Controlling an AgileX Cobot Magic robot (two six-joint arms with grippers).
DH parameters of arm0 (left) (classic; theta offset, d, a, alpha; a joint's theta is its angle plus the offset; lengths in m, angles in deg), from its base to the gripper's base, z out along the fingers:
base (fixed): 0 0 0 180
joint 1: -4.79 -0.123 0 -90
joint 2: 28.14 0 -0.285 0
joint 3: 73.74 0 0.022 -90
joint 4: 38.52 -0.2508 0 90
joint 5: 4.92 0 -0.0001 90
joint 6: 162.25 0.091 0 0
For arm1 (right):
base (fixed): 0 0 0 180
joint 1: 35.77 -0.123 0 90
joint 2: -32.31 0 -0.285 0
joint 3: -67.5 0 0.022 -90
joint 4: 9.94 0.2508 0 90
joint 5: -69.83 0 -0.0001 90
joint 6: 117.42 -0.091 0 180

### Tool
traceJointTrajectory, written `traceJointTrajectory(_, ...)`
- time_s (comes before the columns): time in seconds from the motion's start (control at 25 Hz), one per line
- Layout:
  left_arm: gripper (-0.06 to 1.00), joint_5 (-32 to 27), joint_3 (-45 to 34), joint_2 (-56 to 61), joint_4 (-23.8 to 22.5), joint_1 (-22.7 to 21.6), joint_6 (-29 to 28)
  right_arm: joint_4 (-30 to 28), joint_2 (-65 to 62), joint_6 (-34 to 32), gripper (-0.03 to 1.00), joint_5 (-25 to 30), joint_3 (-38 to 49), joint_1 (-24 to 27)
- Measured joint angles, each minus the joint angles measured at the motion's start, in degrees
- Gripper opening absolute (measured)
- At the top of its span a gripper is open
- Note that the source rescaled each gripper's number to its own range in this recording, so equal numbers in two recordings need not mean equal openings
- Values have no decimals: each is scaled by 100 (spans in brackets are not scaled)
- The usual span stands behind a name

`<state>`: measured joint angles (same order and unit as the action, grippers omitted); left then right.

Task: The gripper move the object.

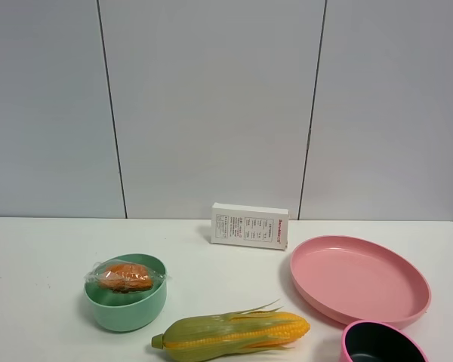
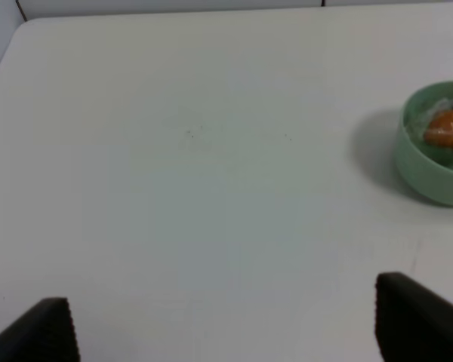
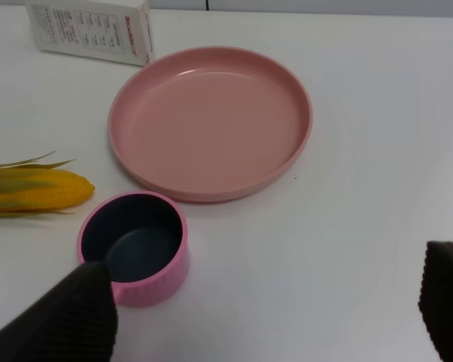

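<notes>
The orange bun in clear plastic (image 1: 124,276) lies in a green bowl (image 1: 128,308) at the table's front left; both also show in the left wrist view, the bun (image 2: 451,128) in the bowl (image 2: 426,177). No arm shows in the exterior view. My left gripper (image 2: 226,332) is open and empty over bare table, well apart from the bowl. My right gripper (image 3: 268,317) is open and empty, its fingers well above the table, which holds a small pink cup (image 3: 136,243).
A pink plate (image 1: 359,279) lies at the right, also in the right wrist view (image 3: 211,121). A corn cob (image 1: 234,335) lies at the front middle. A white printed box (image 1: 249,225) stands at the back. The pink cup (image 1: 381,343) is at the front right.
</notes>
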<state>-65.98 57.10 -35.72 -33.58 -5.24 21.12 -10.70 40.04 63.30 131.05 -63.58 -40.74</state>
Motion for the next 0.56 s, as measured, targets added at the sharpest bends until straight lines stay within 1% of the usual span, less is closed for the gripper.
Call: traceJointTrajectory(0.56,83,0,0,0,0,0,-17,0,0,0,100,0,0,0)
